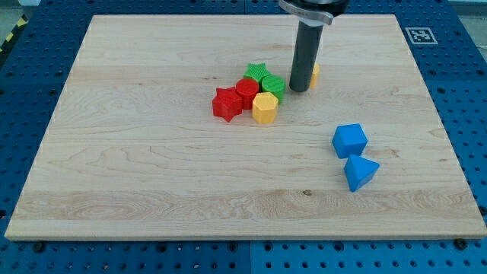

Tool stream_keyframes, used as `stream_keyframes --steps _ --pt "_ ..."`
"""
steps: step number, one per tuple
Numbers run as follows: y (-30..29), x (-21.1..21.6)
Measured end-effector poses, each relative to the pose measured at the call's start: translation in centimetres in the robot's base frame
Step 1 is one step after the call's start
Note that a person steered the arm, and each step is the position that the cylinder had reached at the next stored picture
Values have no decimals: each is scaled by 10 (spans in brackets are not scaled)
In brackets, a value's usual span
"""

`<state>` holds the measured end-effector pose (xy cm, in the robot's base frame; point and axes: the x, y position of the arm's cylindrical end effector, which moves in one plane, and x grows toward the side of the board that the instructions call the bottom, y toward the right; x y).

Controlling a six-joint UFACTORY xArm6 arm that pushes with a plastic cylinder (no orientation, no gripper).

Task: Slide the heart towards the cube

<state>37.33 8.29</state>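
Rod: dark, upright, coming down from the table's (114, 183) top edge, right of centre.
My tip (298, 90): on the table, just right of the green round block (274, 87), touching or nearly so.
End effector: plain rod, no jaws, holding nothing.
Yellow block behind rod (314, 74): mostly hidden, shape unclear; possibly the heart, cannot tell.
Cluster near table centre, toward top edge: green star (256, 73), green round block, red round block (246, 92), red star (227, 103), yellow hexagonal block (264, 108), all packed together.
Blue cube (349, 140): toward right edge, well apart from cluster.
Blue wedge-like block (360, 173): just below cube, touching it.
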Motion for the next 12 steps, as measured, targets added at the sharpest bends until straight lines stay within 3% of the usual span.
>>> stream_keyframes --steps 3,5,7,10,12 --pt "-4 -77" --pt "0 -50" --pt "63 -50" --pt "80 -54" --pt "91 -30"
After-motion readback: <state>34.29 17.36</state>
